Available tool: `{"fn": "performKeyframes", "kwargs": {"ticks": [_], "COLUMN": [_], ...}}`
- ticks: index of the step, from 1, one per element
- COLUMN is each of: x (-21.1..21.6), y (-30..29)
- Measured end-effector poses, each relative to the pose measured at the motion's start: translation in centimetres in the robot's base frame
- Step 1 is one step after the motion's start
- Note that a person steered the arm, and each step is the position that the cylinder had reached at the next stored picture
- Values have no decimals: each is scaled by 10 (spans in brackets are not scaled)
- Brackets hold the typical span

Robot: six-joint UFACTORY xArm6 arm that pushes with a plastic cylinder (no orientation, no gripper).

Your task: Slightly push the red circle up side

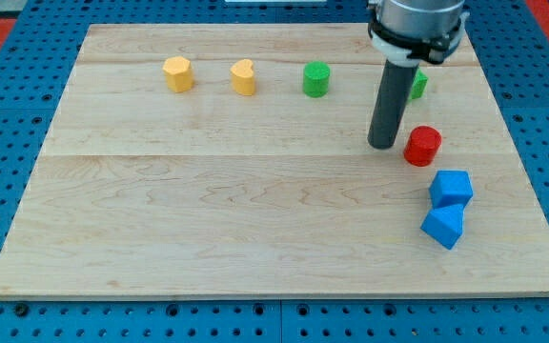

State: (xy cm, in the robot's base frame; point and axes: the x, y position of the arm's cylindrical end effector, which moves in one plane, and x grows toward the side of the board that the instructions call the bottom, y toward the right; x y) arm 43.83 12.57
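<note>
The red circle (422, 145) is a short red cylinder on the wooden board (208, 210), at the view's right. My tip (383, 146) rests on the board just to the left of the red circle, with a small gap between them. The rod rises from the tip toward the view's top.
A green block (417, 85) sits partly hidden behind the rod. A green cylinder (316, 79), a yellow heart-like block (244, 77) and a yellow hexagon (178, 73) line the top. A blue cube (451, 187) and a blue angular block (443, 227) lie below the red circle.
</note>
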Motion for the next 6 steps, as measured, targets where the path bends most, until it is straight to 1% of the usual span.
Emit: {"fn": "performKeyframes", "kwargs": {"ticks": [1, 2, 3, 4, 5, 6], "x": [32, 30, 11, 10, 1, -68], "y": [33, 47, 37, 63, 132, 172]}}
